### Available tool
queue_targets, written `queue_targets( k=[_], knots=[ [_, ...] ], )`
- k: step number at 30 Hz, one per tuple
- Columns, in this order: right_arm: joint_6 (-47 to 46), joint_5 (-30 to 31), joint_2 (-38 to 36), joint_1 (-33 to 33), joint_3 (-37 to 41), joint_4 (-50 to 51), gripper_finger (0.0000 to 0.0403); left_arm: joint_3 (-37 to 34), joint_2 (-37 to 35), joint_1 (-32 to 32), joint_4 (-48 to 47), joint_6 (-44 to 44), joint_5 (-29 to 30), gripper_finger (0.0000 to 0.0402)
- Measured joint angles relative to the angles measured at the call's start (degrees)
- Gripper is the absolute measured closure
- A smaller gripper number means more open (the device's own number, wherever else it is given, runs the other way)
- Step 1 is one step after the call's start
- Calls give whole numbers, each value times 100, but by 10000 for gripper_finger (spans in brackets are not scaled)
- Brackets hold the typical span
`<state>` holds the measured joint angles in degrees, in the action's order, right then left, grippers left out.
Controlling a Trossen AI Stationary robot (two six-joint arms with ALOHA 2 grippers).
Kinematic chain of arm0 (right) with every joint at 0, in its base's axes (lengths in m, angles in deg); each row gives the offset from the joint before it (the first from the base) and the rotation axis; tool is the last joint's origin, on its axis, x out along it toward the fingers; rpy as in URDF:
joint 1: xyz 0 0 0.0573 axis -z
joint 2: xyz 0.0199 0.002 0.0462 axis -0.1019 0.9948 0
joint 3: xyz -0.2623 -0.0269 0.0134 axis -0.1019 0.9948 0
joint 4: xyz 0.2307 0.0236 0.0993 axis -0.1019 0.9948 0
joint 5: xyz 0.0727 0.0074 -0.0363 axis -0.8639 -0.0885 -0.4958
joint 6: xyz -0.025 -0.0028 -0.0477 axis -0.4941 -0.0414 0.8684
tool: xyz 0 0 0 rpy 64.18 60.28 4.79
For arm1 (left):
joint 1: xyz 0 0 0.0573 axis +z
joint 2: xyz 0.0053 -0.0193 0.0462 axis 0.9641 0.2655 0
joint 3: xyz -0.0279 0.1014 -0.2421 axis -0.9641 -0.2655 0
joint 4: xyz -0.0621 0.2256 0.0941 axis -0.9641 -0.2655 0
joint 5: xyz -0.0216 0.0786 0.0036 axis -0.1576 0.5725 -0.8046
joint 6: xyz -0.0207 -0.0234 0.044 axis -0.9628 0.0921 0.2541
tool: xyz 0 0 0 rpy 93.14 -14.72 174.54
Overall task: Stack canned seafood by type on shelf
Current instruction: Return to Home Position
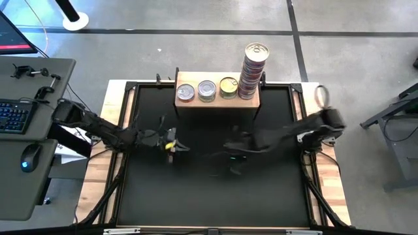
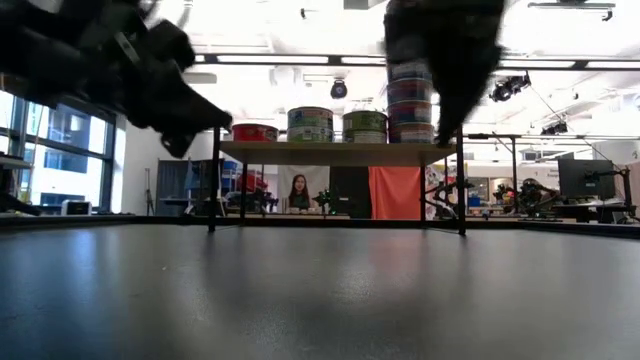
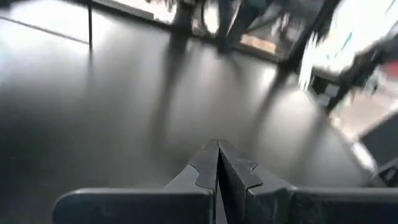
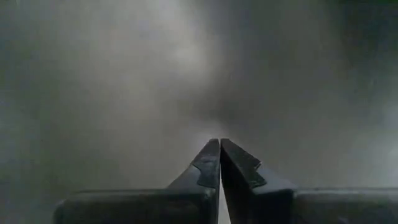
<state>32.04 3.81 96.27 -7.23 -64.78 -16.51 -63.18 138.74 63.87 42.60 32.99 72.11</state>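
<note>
Left tool [image 3: 217,147] and right tool [image 4: 219,144] are each pressed together above the worktop [image 1: 209,192]. Shelf [image 1: 202,76] carries the tins [image 1: 206,91] (1 tall stack [image 1: 252,73]).

The black counter [image 1: 209,189] carries a small shelf [image 1: 215,104] at its far edge, with a pale wood top on thin dark legs. A row of tins stands on the shelf: a single red tin [image 2: 255,132], a silver-topped short stack [image 1: 207,90], a gold-topped short stack [image 1: 228,87], and a tall stack [image 1: 253,65] at the right end.
</note>
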Motion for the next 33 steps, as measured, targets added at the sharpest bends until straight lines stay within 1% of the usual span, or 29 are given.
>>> queue_targets(
  k=[3, 5, 7, 9, 10, 11, 12, 14, 16, 19, 23, 25, 29, 31, 33],
  knots=[
    [-1459, -39, -879, -303, 1083, -916, 401, 198, -270, 763, -852, 474, -848, 401],
    [-2085, -16, -1360, -487, 1597, -1586, 402, 216, -612, 1248, -1216, 671, -1234, 401],
    [-2528, 149, -1704, -635, 1934, -2039, 402, 151, -1115, 1655, -1578, 789, -1606, 401],
    [-2830, 258, -1876, -719, 2139, -2026, 402, -23, -1730, 1929, -1703, 784, -1836, 401],
    [-2871, 242, -1910, -735, 2207, -1949, 403, -160, -2083, 2009, -1757, 697, -1870, 401],
    [-2885, 89, -1911, -731, 2253, -1853, 402, -323, -2426, 2063, -1758, 648, -1876, 401],
    [-2892, -167, -1910, -708, 2278, -1750, 403, -479, -2760, 2080, -1750, 577, -1841, 402],
    [-2906, -473, -1894, -643, 2299, -1665, 403, -795, -3467, 2077, -1784, 340, -1681, 401],
    [-2804, -510, -1887, -604, 2339, -1720, 403, -1006, -4025, 1998, -1768, 110, -1411, 401],
    [-2418, -481, -1882, -505, 2349, -1879, 403, -1127, -4580, 1745, -1823, -31, -916, 401],
    [-2003, -481, -1882, -387, 2347, -2087, 403, -1347, -4816, 1299, -1807, -226, -211, 401],
    [-1804, -496, -1882, -360, 2346, -2123, 403, -1403, -4849, 1046, -2033, -330, 59, 402],
    [-1639, -583, -1914, -348, 2395, -2117, 403, -1400, -4867, 635, -2126, -202, 486, 402],
    [-1666, -592, -2036, -380, 2542, -2115, 403, -1400, -4887, 554, -2130, -103, 636, 402],
    [-1769, -590, -2266, -434, 2757, -2155, 403, -1400, -4946, 542, -2132, -74, 664, 402]
  ],
)
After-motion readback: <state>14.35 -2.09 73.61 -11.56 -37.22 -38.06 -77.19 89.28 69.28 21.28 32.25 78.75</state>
